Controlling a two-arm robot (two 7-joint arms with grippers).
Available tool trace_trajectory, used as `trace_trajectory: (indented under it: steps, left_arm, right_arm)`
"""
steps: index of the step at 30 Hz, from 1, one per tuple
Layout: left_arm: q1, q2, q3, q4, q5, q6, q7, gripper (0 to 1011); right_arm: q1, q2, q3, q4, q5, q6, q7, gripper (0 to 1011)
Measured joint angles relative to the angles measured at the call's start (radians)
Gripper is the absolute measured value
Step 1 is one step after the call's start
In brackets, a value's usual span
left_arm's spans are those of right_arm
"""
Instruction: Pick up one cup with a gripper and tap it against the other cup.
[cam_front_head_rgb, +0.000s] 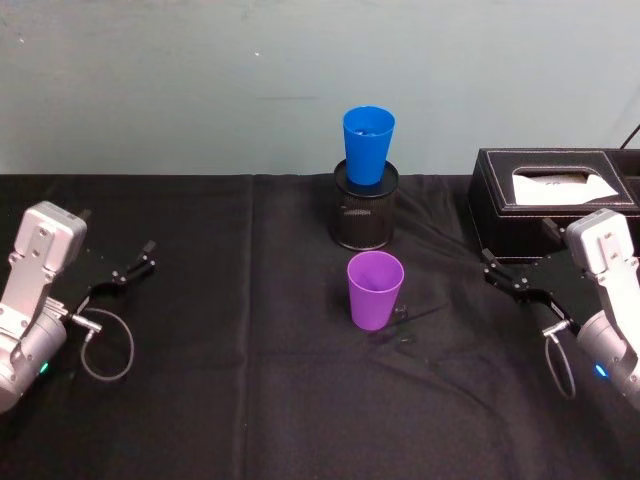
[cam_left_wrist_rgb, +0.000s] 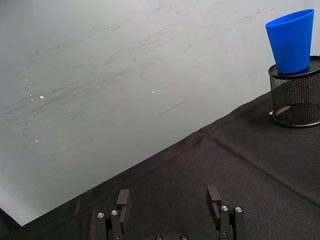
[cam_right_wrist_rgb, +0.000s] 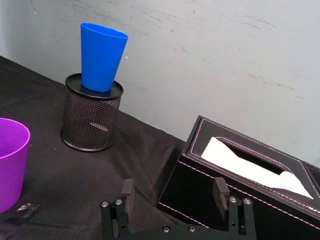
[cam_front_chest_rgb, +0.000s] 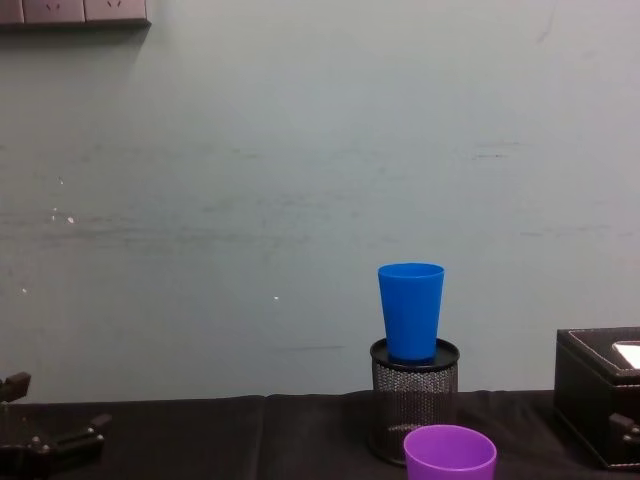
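**Head view.**
- Purple cup (cam_front_head_rgb: 375, 290): smooth plastic tapered tumbler. It stands upright, mouth up, at the middle of the desk (cam_front_head_rgb: 250, 400), which is covered in black cloth.
- Blue cup (cam_front_head_rgb: 367, 143): the same shape. It is seated upright on top of an upturned black wire-mesh pen holder (cam_front_head_rgb: 365, 215), directly behind the purple cup and raised above it.
- Tissue box (cam_front_head_rgb: 545, 200): black, stitched, at the far right.
- Left hand (cam_front_head_rgb: 145, 256): low at the desk's left edge, fingers parted, gripping nothing.
- Right hand (cam_front_head_rgb: 492, 268): low at the right, just in front of the tissue box, also parted and empty.
- Judgement: the right hand is the nearer of the two. The purple cup lies toward the centre from it, long axis vertical, so a level side grasp looks suitable.

**Left wrist view.**
- Left hand (cam_left_wrist_rgb: 168, 200): flat black fingers set wide over bare cloth.
- The blue cup (cam_left_wrist_rgb: 291, 42) and pen holder (cam_left_wrist_rgb: 296, 97) are well apart from it.

**Right wrist view.**
- Right hand (cam_right_wrist_rgb: 173, 192): fingers wide, beside the tissue box (cam_right_wrist_rgb: 240, 185).
- The purple cup (cam_right_wrist_rgb: 10, 165) is near, with the blue cup (cam_right_wrist_rgb: 101, 57) farther off.

**Chest view.**
- The blue cup (cam_front_chest_rgb: 411, 310) sits atop the pen holder (cam_front_chest_rgb: 413, 400), against a pale scuffed wall (cam_front_chest_rgb: 200, 200).
- The purple cup's rim (cam_front_chest_rgb: 449, 440) is in front of and below it.
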Motion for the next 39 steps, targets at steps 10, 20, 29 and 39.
trace_trajectory:
  steps: [10, 20, 29, 39]
  left_arm:
    - [0.0, 0.0, 0.0, 0.0, 0.0, 0.0, 0.0, 1000]
    - [0.0, 0.0, 0.0, 0.0, 0.0, 0.0, 0.0, 1000]
    - [0.0, 0.0, 0.0, 0.0, 0.0, 0.0, 0.0, 1000]
    - [0.0, 0.0, 0.0, 0.0, 0.0, 0.0, 0.0, 1000]
  right_arm:
    - [0.0, 0.0, 0.0, 0.0, 0.0, 0.0, 0.0, 1000]
    - [0.0, 0.0, 0.0, 0.0, 0.0, 0.0, 0.0, 1002]
    - [0.0, 0.0, 0.0, 0.0, 0.0, 0.0, 0.0, 1002]
    - [-0.043, -0.05, -0.033, -0.003, -0.025, -0.027, 0.025, 1002]
